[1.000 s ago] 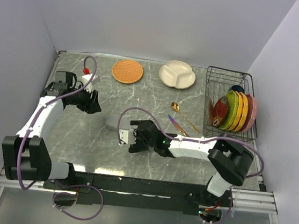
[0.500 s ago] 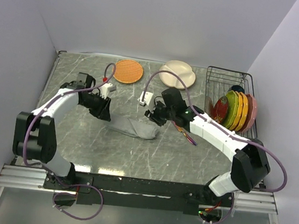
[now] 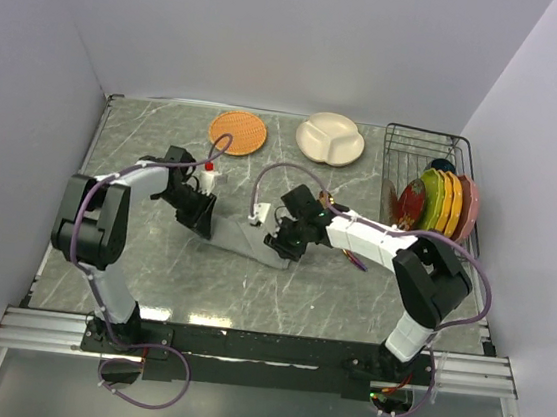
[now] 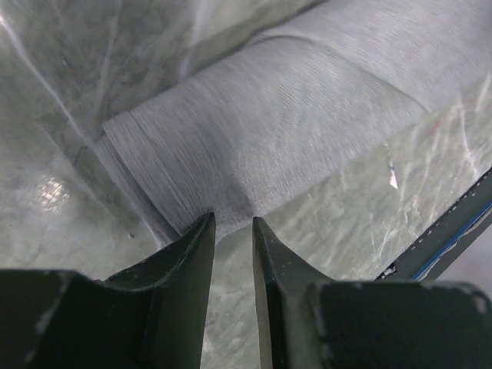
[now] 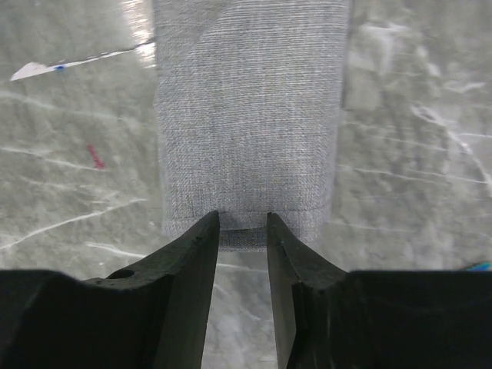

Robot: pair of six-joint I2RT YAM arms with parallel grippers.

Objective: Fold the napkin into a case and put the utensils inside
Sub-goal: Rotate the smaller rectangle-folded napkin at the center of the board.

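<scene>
1. The left gripper (image 3: 199, 222) is down on the grey marbled table (image 3: 151, 265), part open at the left end of the grey fabric napkin (image 3: 245, 240). In the left wrist view its fingertips (image 4: 204, 231) stand narrowly apart with the cloth's folded edge just beyond them.
2. The napkin lies flat at mid-table as a narrow oblong, slanting from far left to near right between the two grippers.
3. The right gripper (image 3: 283, 241) is part open at the opposite end. The right wrist view shows the short edge lying loose by its parted fingers (image 5: 201, 238).
4. The purple metal knife (image 3: 356, 261) peeks out from under the right arm, and the gold spoon (image 3: 326, 196) shows only its bowl behind the arm.
5. A black wire rack (image 3: 407, 138) at the far right holds upright coloured plates (image 3: 440, 205).
</scene>
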